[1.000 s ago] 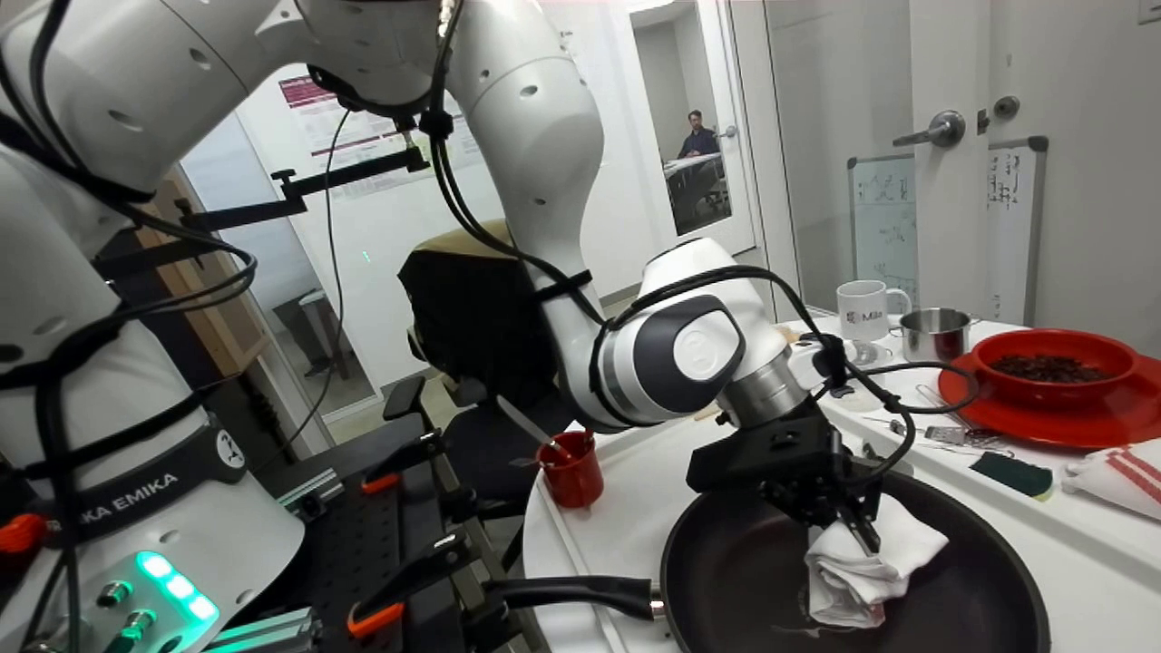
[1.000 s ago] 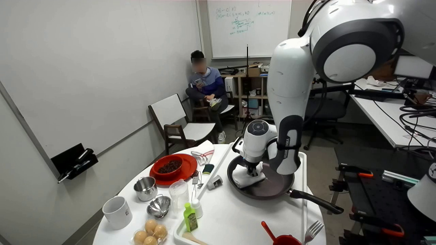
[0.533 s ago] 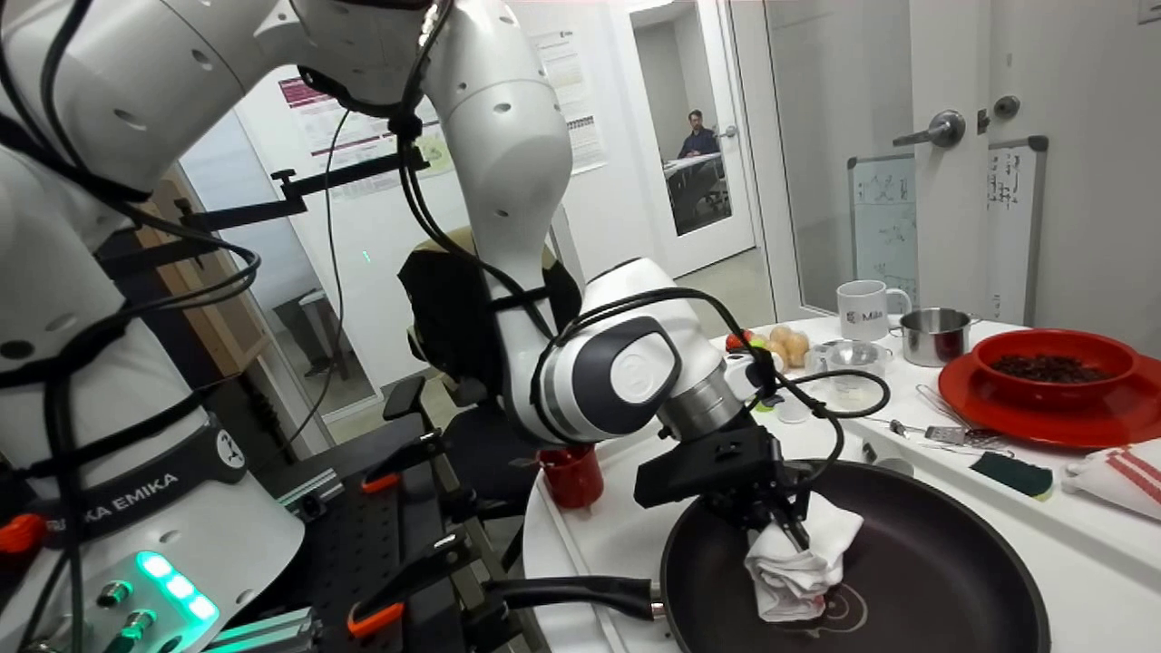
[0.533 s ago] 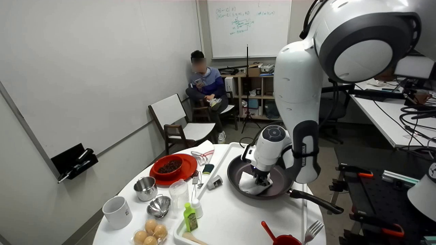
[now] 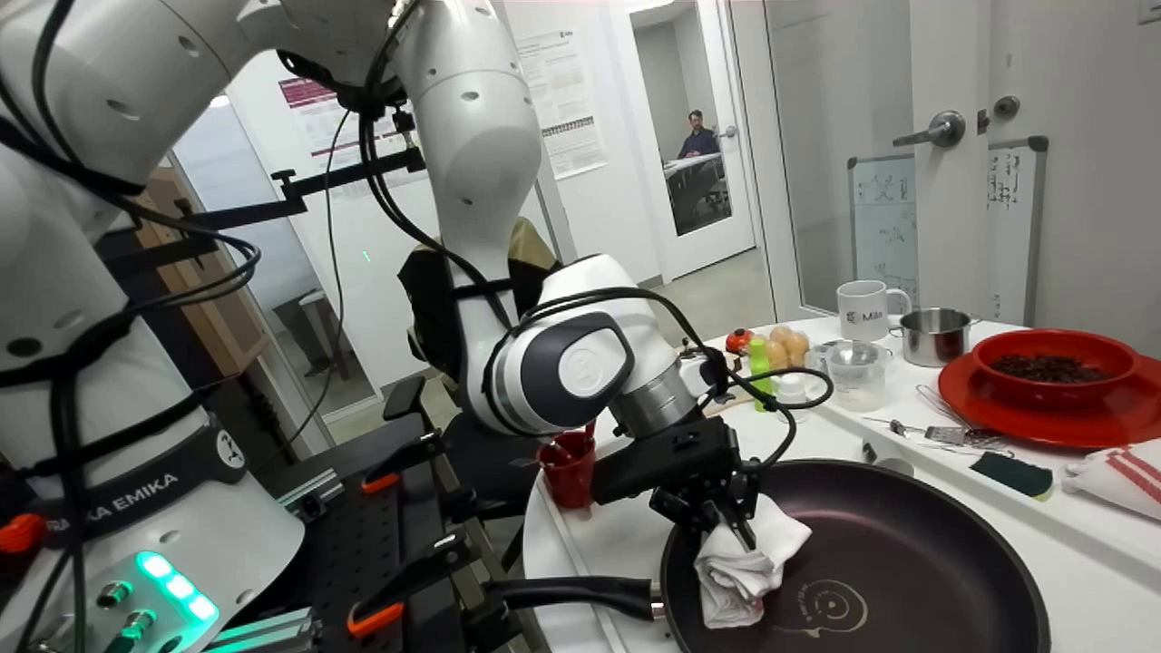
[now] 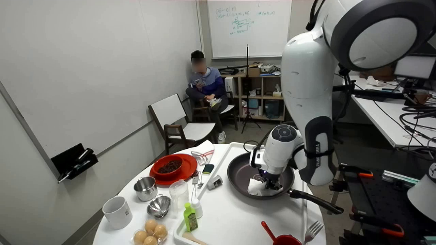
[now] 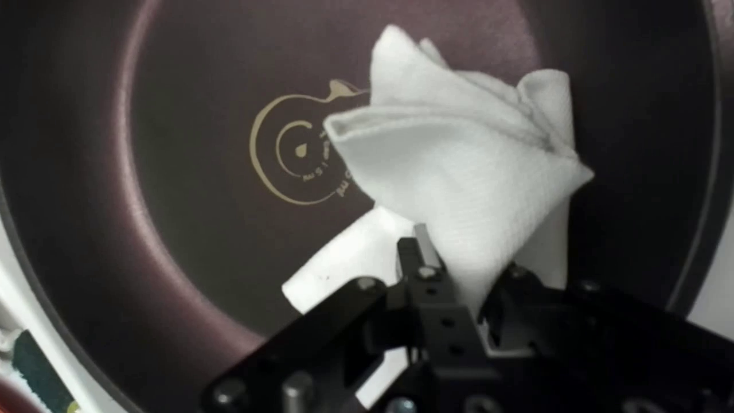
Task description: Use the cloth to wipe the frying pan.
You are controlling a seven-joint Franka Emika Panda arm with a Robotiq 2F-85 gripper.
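Clenched on the cloth (image 7: 459, 166), low in the pan (image 5: 916, 544)

Grasps the cloth between both fingers (image 7: 423, 261), with folds fanning out past the tips. Hangs at a slant from the arm (image 5: 481, 172), with the gripper (image 7: 465, 265) inside the pan's rim.

Has the cloth bunched on the handle (image 5: 590, 591) side of the pan, down against the base and close to the wall in an exterior view. Overlaps part of the ring mark (image 7: 301, 150) with a folded corner of cloth in the wrist view, and sits just beside that mark in an exterior view. Shows a few tiny dark specks on a lower flap.

Supports the pan on the tray (image 6: 235, 217), with the handle reaching over the tray's rim and past the edge of the table (image 6: 112, 238). Also bears a container (image 6: 214, 182), tipped on one side between the pan and the tray's rim in an exterior view. Has a bottle (image 6: 190, 219) and a shaker (image 6: 197, 208) standing near a corner of the tray.

Shows on the table, beyond the tray, a plate (image 6: 191, 166) under a bowl (image 6: 167, 176) of dark bits (image 6: 170, 166), plus a sponge (image 6: 208, 169) and a towel (image 5: 1125, 476) striped in red. Also shows a mug (image 6: 119, 219), a pot (image 6: 146, 195), a jug (image 6: 178, 194) and some eggs (image 6: 151, 226) in clear wrap. Has a red cup (image 5: 564, 481) near the table's edge, partly hidden behind the arm in an exterior view.

Shows in the background a person (image 6: 213, 80), seated, with a phone (image 6: 198, 81).
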